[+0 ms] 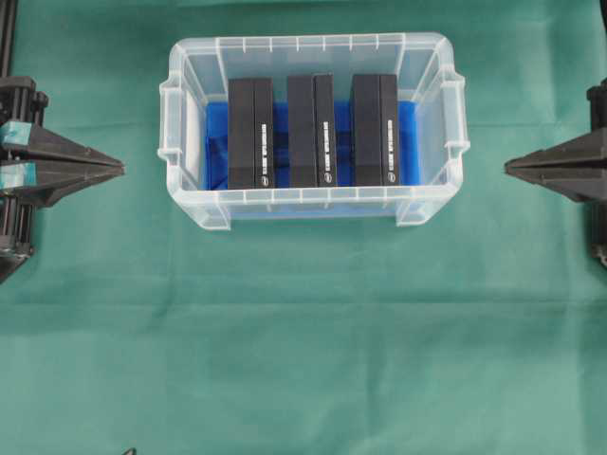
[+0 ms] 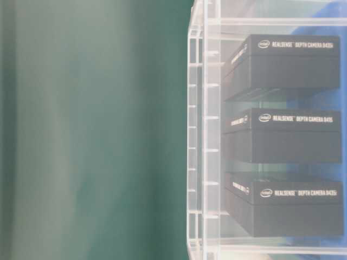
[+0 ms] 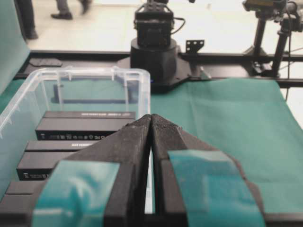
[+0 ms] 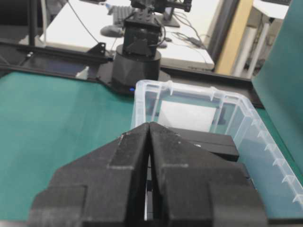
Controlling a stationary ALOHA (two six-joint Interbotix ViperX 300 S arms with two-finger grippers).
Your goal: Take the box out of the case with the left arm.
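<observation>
Three black boxes stand side by side in the clear case, mid-counter, none lifted. Left gripper, fingers closed and empty, waits well left of the case; right gripper likewise closed, far right. Step in hand, judged: the approach; next the fingers must open and descend over one box.

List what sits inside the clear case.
The case holds three black boxes side by side: left, middle and right. A blue sheet lines the bottom; the boxes hide whatever lies beneath them.
</observation>
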